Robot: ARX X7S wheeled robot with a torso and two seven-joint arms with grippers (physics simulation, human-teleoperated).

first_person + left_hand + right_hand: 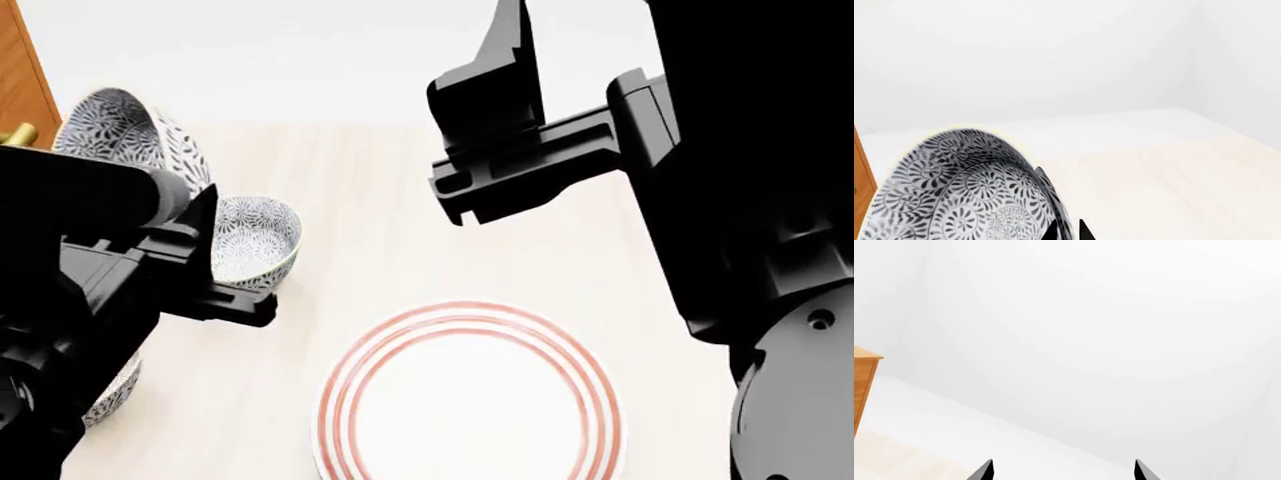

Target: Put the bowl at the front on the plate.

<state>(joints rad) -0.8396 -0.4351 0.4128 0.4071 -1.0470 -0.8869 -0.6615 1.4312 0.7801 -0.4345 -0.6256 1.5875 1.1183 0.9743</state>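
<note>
The plate (467, 400) lies nearest, flat on the pale wooden table (360, 220), at the front in the head view. It is wide, round and white, with thin red rings near its rim. Nothing is on it.

At the front left, a patterned bowl (110, 392) peeks out from under the black left arm. Most of it is hidden.

A bit further back, a second bowl (254, 240) sits upright on the table, left of the plate and apart from it. Nothing is in it.

The bowl (127, 135) that is lifted is tipped up on its side, high at the far left, so its open mouth shows. The left gripper (1067, 231) has its two black fingertips pinched on the rim, one on each side of the thin wall. This bowl is small, deep and round. It is white with lots of little grey-blue flower swirls, inside and out. It has nothing in it.

The right gripper (1063, 471) hangs in the air with its tips wide apart. It holds nothing.

The table is light wood. An orange-brown wooden cabinet (24, 80) with a small gold knob (19, 135) stands at the far left. Behind everything the room is plain white.
</note>
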